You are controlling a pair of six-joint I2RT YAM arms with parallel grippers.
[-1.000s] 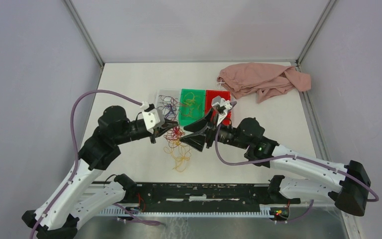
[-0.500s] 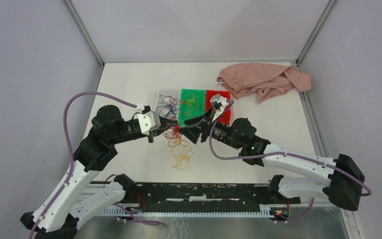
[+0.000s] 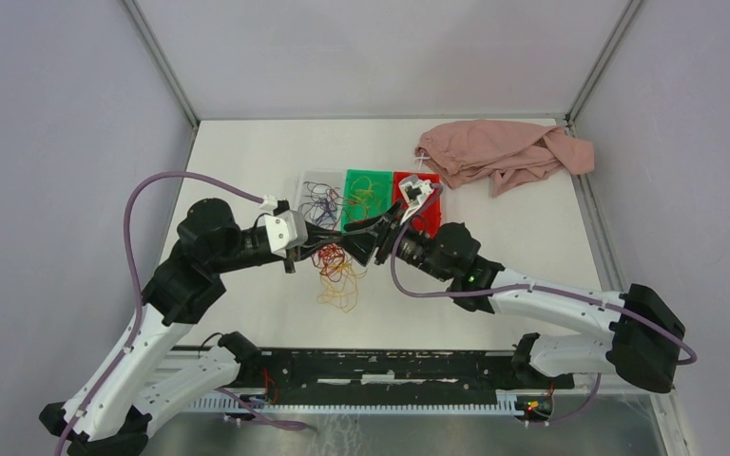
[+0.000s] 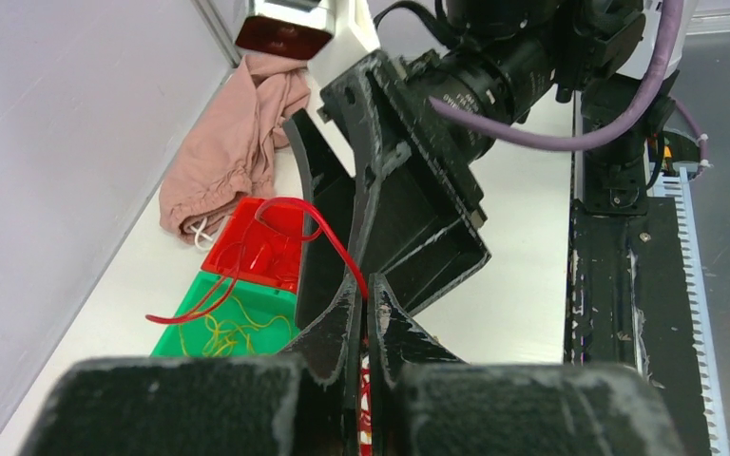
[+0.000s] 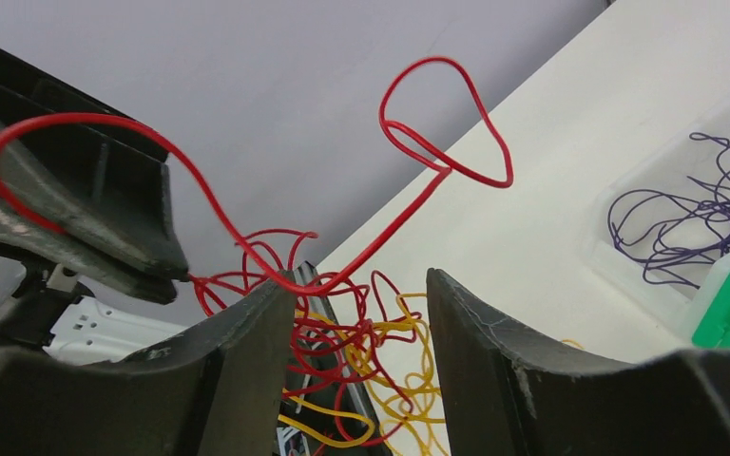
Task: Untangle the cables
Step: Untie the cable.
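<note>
Cables (image 3: 337, 275): red-yellow tangle beneath both hands, over the table (image 3: 247, 313). Left hand (image 4: 366, 318): clenched on red strand (image 4: 314, 233). Right hand (image 5: 361, 285): released, astride that strand; best pinch it near the left, then part slowly. Beyond: green tray (image 3: 385, 179), strands inside.

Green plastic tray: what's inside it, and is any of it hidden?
Loose yellow-orange wire strands lie inside the green plastic tray. From above, the open right gripper covers its near edge, so whatever lies there cannot be seen.
</note>
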